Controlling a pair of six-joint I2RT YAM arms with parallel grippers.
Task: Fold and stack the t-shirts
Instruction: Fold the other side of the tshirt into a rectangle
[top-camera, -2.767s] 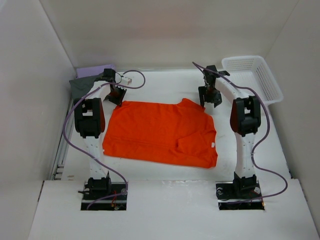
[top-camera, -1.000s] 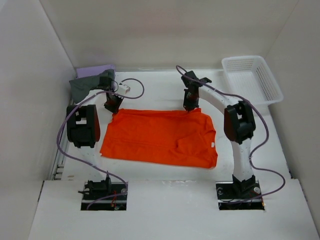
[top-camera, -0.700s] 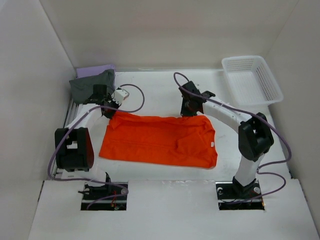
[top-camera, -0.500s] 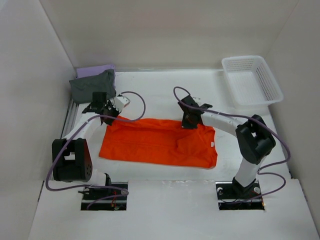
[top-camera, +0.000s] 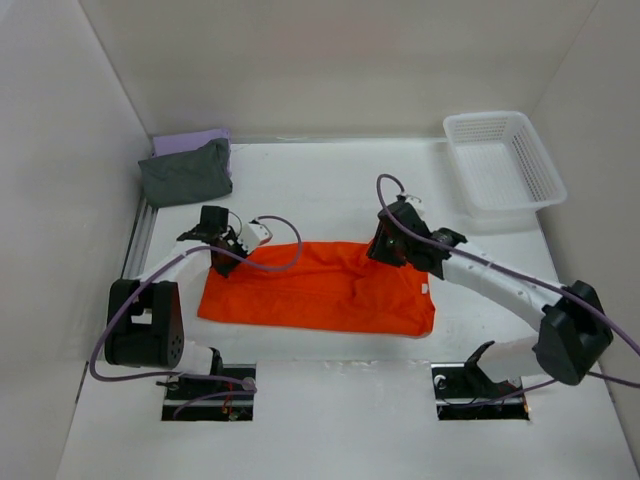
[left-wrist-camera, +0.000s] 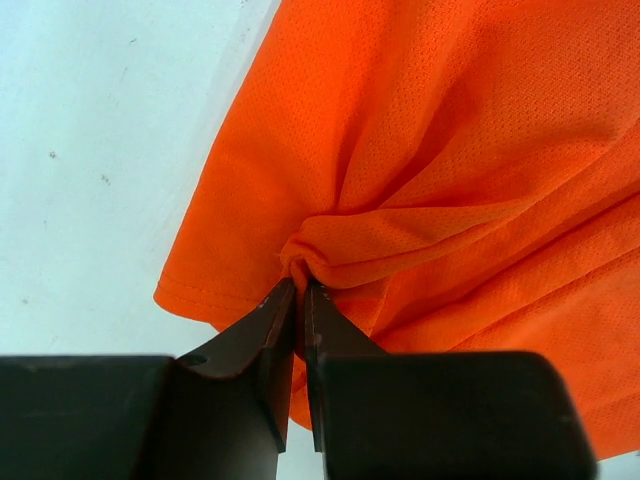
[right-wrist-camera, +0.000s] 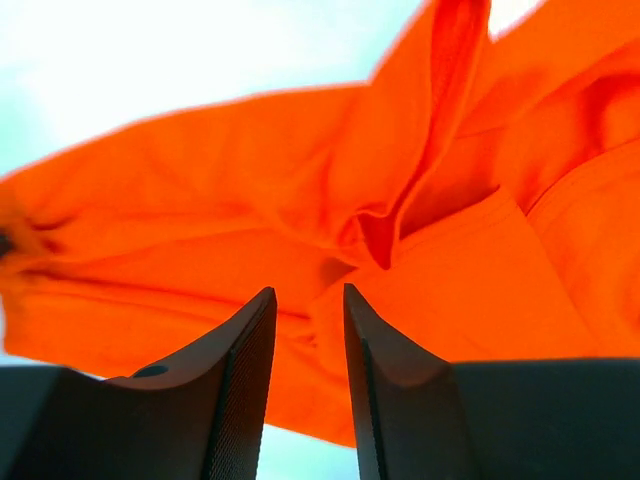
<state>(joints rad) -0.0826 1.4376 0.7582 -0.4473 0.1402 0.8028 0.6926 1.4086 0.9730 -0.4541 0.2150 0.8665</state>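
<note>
**Top view.** Both arms have drawn back toward the near edge since half a second ago. The far edge of the bright orange soft fabric t-shirt (top-camera: 320, 295) has come nearer with them. The garment is now a narrower band across the white table (top-camera: 320, 185) than it was almost three seconds ago. The left arm lies low, its forearm stretched along the table to the left gripper (top-camera: 222, 240) at the shirt's far left corner. The right arm is folded down too, its elbow swung out to the right. It reaches leftward to the right gripper (top-camera: 387, 248) at the shirt's far right edge. A folded dark grey fabric t-shirt (top-camera: 185, 172) lies at the far left, partly over a lavender purple fabric t-shirt (top-camera: 190, 140), well apart from both grippers. A white plastic mesh basket (top-camera: 505, 160) sits in the far right corner.

**Left wrist view.** The left gripper (left-wrist-camera: 298, 290) is clenched on a bunched fold of the orange t-shirt (left-wrist-camera: 450, 150). Its black fingers (left-wrist-camera: 265, 345) nearly meet, with cloth pinched at their tips. Creases fan out from the pinch, and the hem lies just to the left over bare table (left-wrist-camera: 110, 130).

**Right wrist view.** The right gripper (right-wrist-camera: 308, 295) has let go: its jaws stand apart, gripping nothing. The orange t-shirt (right-wrist-camera: 200, 200) lies rumpled just beyond the tips, with a ridge of fabric rising ahead of them.
</note>
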